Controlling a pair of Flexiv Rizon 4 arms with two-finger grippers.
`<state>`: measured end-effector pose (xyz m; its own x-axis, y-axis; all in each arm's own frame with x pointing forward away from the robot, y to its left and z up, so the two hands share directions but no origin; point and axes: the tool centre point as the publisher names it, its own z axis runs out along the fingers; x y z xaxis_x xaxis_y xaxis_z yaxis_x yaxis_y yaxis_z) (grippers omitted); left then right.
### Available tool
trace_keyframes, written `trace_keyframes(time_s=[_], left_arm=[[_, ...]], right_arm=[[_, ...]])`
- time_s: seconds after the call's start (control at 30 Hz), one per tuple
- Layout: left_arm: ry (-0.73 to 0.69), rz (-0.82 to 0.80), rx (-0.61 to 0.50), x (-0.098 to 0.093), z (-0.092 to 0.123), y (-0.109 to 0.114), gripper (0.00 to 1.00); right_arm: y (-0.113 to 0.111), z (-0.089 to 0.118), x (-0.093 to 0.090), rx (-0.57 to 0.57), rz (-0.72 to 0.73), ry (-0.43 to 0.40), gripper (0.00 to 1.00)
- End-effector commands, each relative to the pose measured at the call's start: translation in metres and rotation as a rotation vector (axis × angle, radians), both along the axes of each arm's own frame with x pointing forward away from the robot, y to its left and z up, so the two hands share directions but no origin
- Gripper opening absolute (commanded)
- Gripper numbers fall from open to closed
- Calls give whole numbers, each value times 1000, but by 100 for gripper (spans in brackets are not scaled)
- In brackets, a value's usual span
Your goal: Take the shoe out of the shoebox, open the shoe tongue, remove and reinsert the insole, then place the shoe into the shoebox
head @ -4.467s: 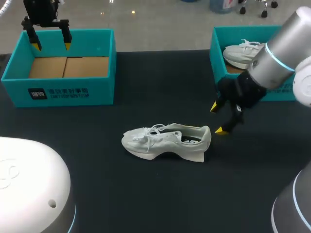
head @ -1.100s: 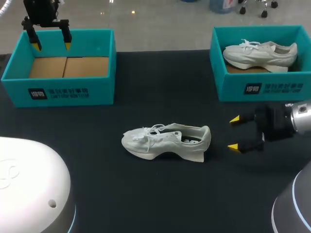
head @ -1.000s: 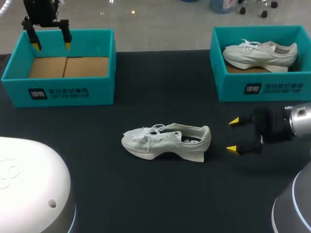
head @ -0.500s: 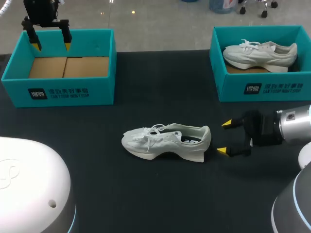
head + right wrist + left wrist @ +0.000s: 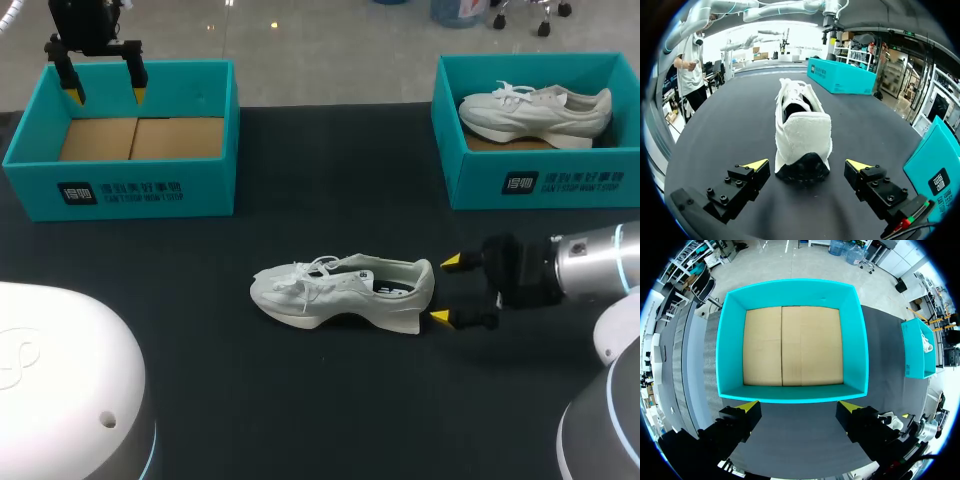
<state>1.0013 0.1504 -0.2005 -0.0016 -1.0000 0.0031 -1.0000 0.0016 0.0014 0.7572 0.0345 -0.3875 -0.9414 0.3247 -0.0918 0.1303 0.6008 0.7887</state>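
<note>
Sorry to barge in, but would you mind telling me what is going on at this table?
A white shoe lies on its sole on the black table, outside any box. The right hand is open just behind the shoe's heel, not gripping it. The left hand hovers open over the empty teal shoebox. A second shoe sits in the other shoebox.

Right shoebox [image 5: 520, 185] was cut off by the head view's right edge, and so was the right arm [image 5: 600, 265] behind the right hand [image 5: 446, 290]. Left arm [image 5: 85, 20] ran off the top. Insole could be made out inside the shoe [image 5: 340, 290]. From the right wrist, its heel hid the toe. From the left wrist, only white scraps showed past the left hand [image 5: 799, 405].
</note>
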Motion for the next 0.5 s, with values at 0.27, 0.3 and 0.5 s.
trace_keyframes(time_s=[0.27,0.3,0.5], left_arm=[[0,1,1,0,0,0,100],[0,1,1,0,0,0,100],[0,1,1,0,0,0,100]], right_arm=[[22,-10,6,33,-79,-6,100],[23,-10,6,33,-78,-5,100],[32,-14,8,38,-83,8,100]])
